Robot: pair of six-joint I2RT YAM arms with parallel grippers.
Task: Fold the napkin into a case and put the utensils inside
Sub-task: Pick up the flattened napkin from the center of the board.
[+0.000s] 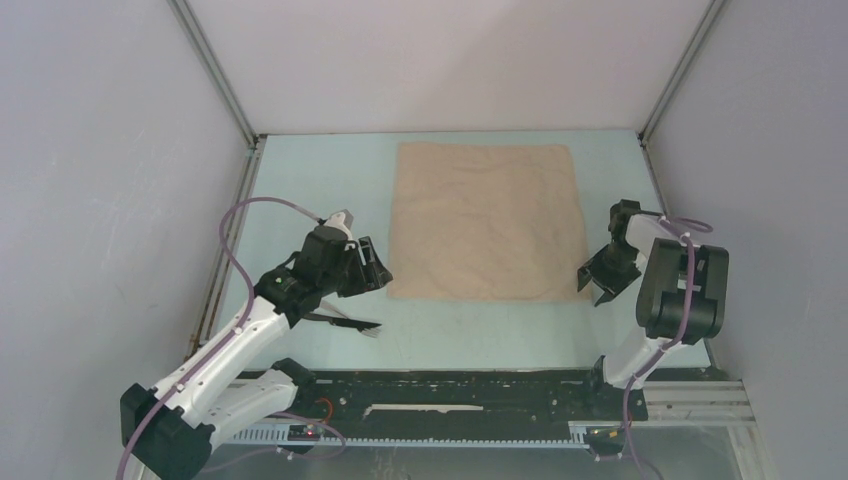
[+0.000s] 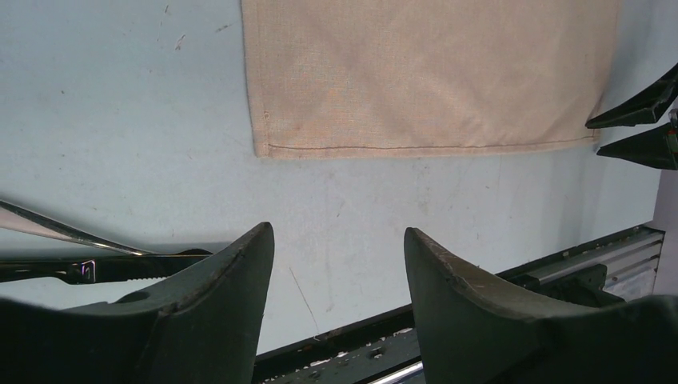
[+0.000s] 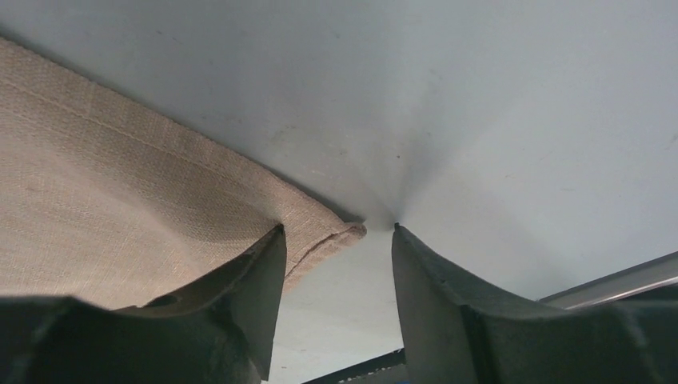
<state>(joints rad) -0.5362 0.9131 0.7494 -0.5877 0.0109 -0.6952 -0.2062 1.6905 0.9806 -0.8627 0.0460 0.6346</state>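
The tan napkin [image 1: 485, 220] lies spread flat on the pale table [image 1: 300, 180]. My left gripper [image 1: 378, 266] hovers open just off its near-left corner, with bare table between the fingers [image 2: 337, 232] and the napkin's near hem [image 2: 424, 72] ahead. My right gripper [image 1: 590, 288] is open at the near-right corner. In the right wrist view its jaws [image 3: 337, 230] straddle the tip of the napkin [image 3: 120, 216], one finger over the cloth, the other touching bare table. The utensils [image 1: 350, 322], dark and slim, lie under the left arm; a black one [image 2: 80, 268] and a pale one [image 2: 48, 228] show.
A black rail [image 1: 450, 395] runs along the near edge of the table between the arm bases. Grey walls and metal frame posts [image 1: 215, 70] close in the left, right and back sides. The right gripper's fingers [image 2: 640, 124] show at the edge of the left wrist view.
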